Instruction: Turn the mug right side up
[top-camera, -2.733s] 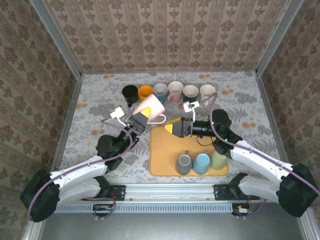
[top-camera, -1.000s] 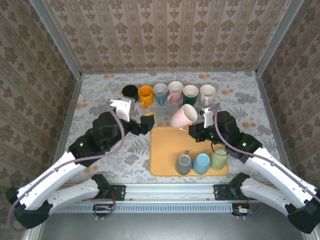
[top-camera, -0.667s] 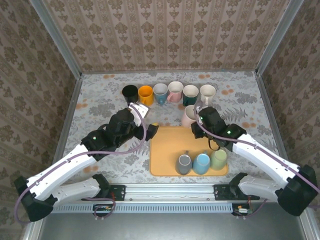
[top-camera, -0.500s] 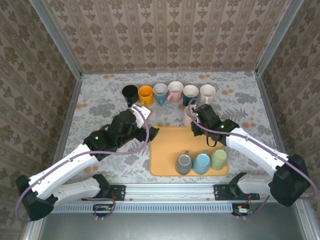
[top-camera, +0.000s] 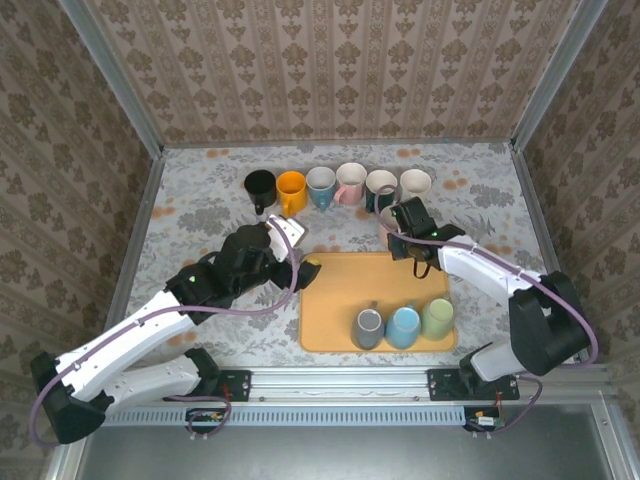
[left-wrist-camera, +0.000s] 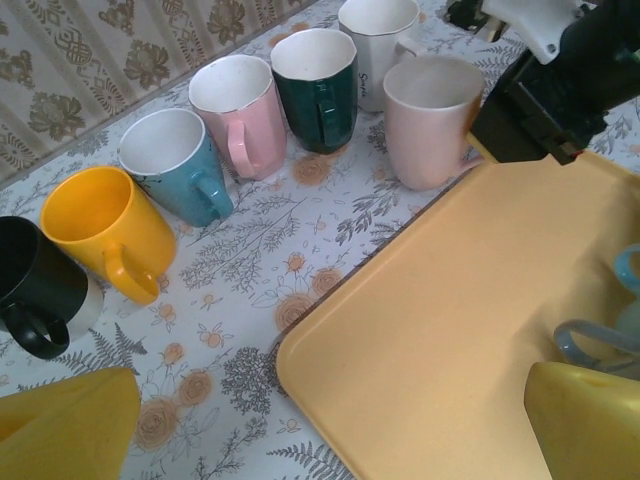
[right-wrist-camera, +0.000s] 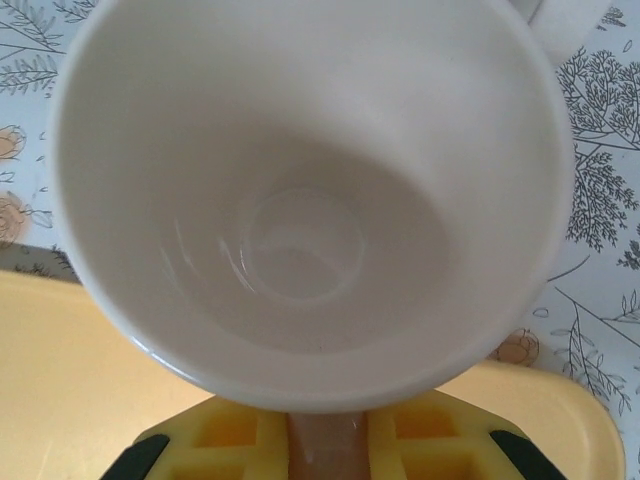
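Where the far edge of the orange tray (top-camera: 335, 300) meets the floral bench (top-camera: 195, 200), the pale pink mug (left-wrist-camera: 432, 120) is standing upright, mouth facing up, base on the bench just beside the tray and not on it.

- Right claw (right-wrist-camera: 328, 452): its yellow fingers (right-wrist-camera: 232, 440) are pressing together on the mug's handle (right-wrist-camera: 324, 432), and the wrist camera is looking straight down into the bare, glossy inside of the mug. From the left wrist view, the black body of this claw is sitting at the mug's right side.
- Left claw (top-camera: 303, 266): it is hovering over the tray's far-left corner, and its two yellow fingers (left-wrist-camera: 60, 425) are standing wide apart with nothing between them.
- Back row, six mugs, all standing mouth up on the bench, left to right: black mug (left-wrist-camera: 35, 290), yellow mug (left-wrist-camera: 110, 235), blue mug (left-wrist-camera: 175, 165), rose mug (left-wrist-camera: 240, 110), dark green mug (left-wrist-camera: 315, 85), white mug (left-wrist-camera: 375, 45). The pale pink mug is standing just in front of the last two, apart from them.
- Tray contents: a grey mug (top-camera: 369, 326), a light blue mug (top-camera: 403, 325) and a pale green mug (top-camera: 437, 318) are sitting close together in a line along the tray's near edge, well apart from the pale pink mug.
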